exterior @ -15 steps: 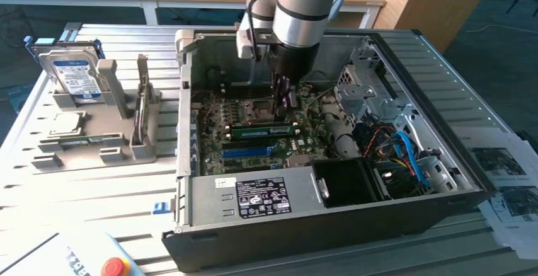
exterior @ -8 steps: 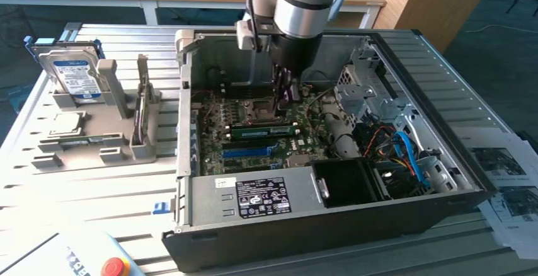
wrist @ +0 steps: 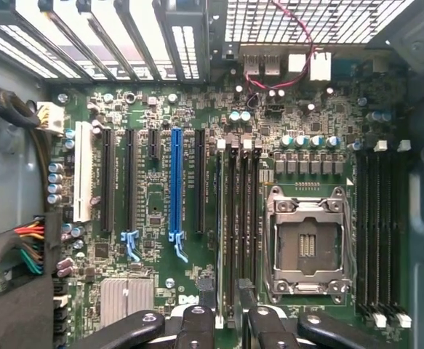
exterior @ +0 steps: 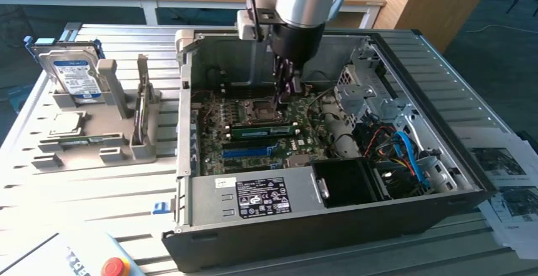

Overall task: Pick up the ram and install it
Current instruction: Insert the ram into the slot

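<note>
The ram (exterior: 261, 130), a narrow green stick, lies along a memory slot on the motherboard (exterior: 220, 138) inside the open computer case (exterior: 336, 225). My gripper (exterior: 290, 92) hangs inside the case just above and behind the ram, apart from it. In the wrist view my gripper (wrist: 228, 323) looks straight down on the motherboard (wrist: 153, 203). Its two dark fingers (wrist: 197, 323) stand apart over the end of the memory slots (wrist: 237, 218) beside the processor socket (wrist: 306, 247), with nothing between them. I cannot tell the ram from the slots there.
A grey parts stand (exterior: 92, 131) at the exterior view's left holds a hard drive (exterior: 74, 74) and a thin board on edge (exterior: 143, 93). Case walls, a drive cage (exterior: 370, 93) and cables (exterior: 404, 156) crowd the gripper. A red stop button (exterior: 113, 266) sits in front.
</note>
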{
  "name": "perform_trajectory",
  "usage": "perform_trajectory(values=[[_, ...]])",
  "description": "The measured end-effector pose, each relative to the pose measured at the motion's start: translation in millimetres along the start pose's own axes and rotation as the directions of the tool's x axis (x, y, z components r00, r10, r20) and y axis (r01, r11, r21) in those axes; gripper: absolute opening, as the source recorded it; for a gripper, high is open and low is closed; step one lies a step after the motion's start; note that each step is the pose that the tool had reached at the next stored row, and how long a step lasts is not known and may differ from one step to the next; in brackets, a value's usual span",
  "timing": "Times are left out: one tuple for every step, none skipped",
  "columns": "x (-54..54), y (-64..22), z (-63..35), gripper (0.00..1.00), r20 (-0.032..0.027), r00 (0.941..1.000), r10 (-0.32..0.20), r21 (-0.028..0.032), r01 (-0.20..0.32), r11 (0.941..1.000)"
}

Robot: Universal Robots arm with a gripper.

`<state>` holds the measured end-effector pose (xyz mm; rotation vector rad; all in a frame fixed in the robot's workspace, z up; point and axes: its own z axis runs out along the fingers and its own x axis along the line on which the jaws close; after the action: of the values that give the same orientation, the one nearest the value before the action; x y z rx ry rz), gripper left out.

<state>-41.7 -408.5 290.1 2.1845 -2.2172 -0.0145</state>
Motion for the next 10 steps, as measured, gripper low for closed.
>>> perform_trajectory(values=[[0.0,0.0,-1.9,0.25,-0.0001,1.0000,0.000,0.0000,0.000,1.0000],[0.1,0.1,-3.7,0.25,0.0000,1.0000,0.000,0.0000,0.000,1.0000],[0.1,0.2,-5.6,0.25,0.0000,1.0000,0.000,-0.0001,0.000,1.0000],[0.1,0.2,-7.7,0.25,0.0000,1.0000,0.000,0.0000,0.000,1.0000],[0.1,0.3,-9.8,0.25,-0.0001,1.0000,0.000,0.0000,0.000,1.0000],[0.2,0.3,-11.9,0.25,-0.0001,1.0000,0.000,0.0000,0.000,1.0000],[0.2,0.4,-14.0,0.25,-0.0001,1.0000,0.000,0.0000,0.000,1.0000],[0.2,0.4,-16.1,0.25,-0.0001,1.0000,0.000,-0.0001,0.000,1.0000],[0.3,0.5,-18.3,0.25,0.0000,1.0000,0.000,0.0000,0.000,1.0000],[0.3,0.6,-20.5,0.25,0.0000,1.0000,0.000,0.0000,0.000,1.0000]])
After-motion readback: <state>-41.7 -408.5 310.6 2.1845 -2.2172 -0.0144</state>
